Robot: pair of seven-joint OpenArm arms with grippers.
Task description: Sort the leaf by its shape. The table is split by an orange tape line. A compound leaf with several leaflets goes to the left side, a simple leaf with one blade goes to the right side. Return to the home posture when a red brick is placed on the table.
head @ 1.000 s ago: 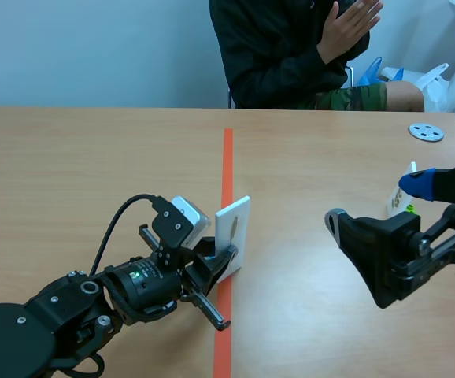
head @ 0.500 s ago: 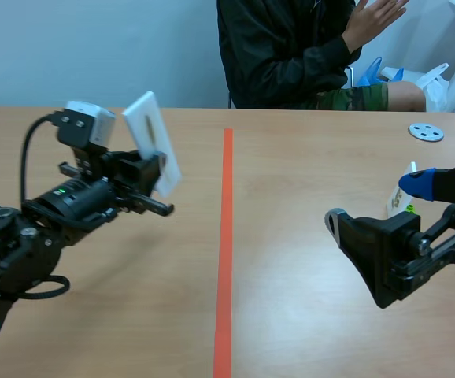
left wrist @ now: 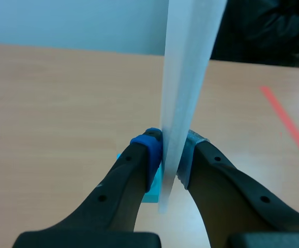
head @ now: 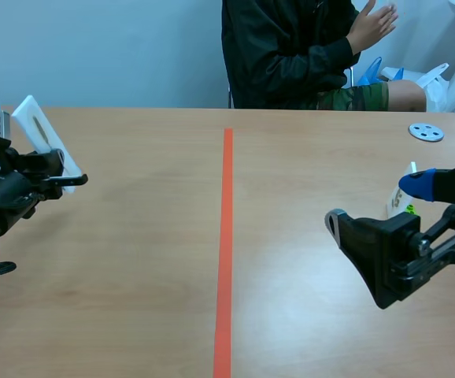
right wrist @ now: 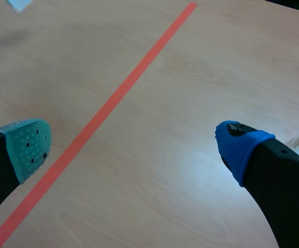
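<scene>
Only our left wrist view shows the white card (left wrist: 188, 72) edge-on, pinched between the left gripper's (left wrist: 170, 150) pads. In the scene view it stands at the frame's left edge. Our right gripper (right wrist: 134, 144) is wide open and empty.

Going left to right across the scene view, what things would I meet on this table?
Left gripper shut on a white flat card → orange tape line down the wooden table → open right gripper.

Disc (head: 426, 131) by far-right edge (person (head: 290, 55) beyond).
</scene>
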